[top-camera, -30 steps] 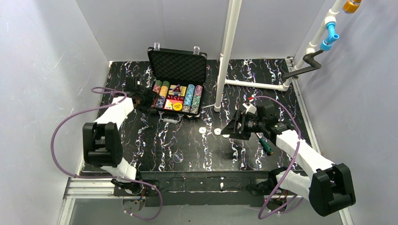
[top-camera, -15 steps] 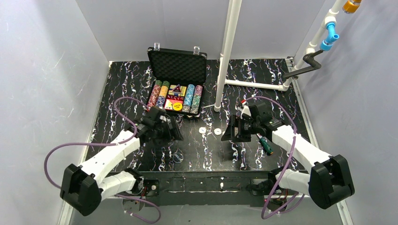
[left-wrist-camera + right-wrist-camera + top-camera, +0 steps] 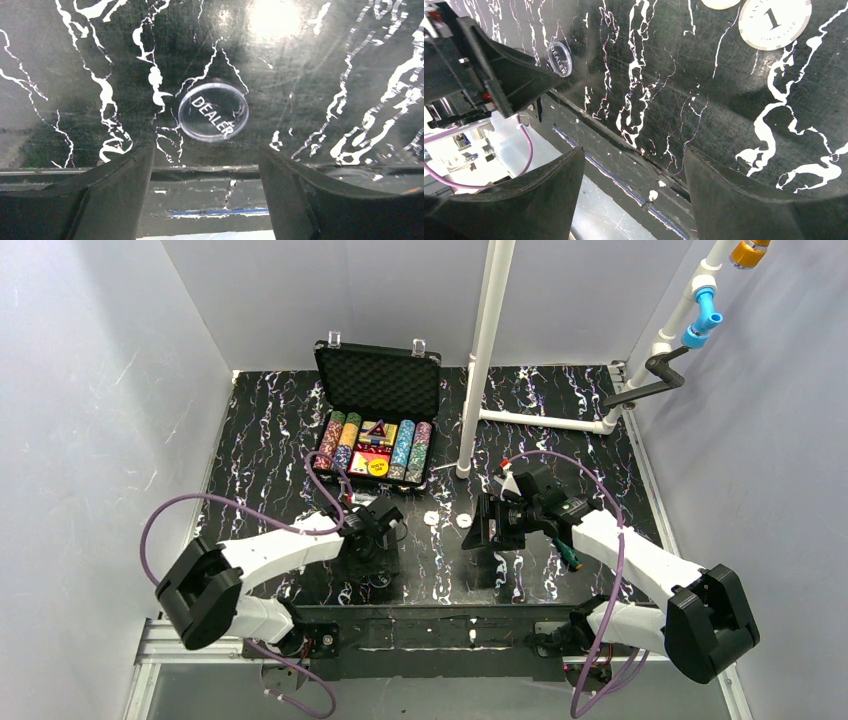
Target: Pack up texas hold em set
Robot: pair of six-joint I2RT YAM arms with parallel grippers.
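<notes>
From my left wrist camera the clear disc (image 3: 213, 112) reads DEALER; overhead it's only a glint. My left gripper (image 3: 205, 150) and right gripper (image 3: 634, 152) both gape, empty.

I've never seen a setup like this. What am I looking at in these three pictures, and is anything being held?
Two white robot arms stand at the table's near edge. One picture looks down from above; the other two come from a camera on each wrist, so the dark shapes below are that arm's own fingers. The left end effector hangs open over a clear disc marked DEALER; the right end effector is open too, near a white chip. Neither holds anything. Farther back stands an open black case of poker chips; a screwdriver lies on the right.
</notes>
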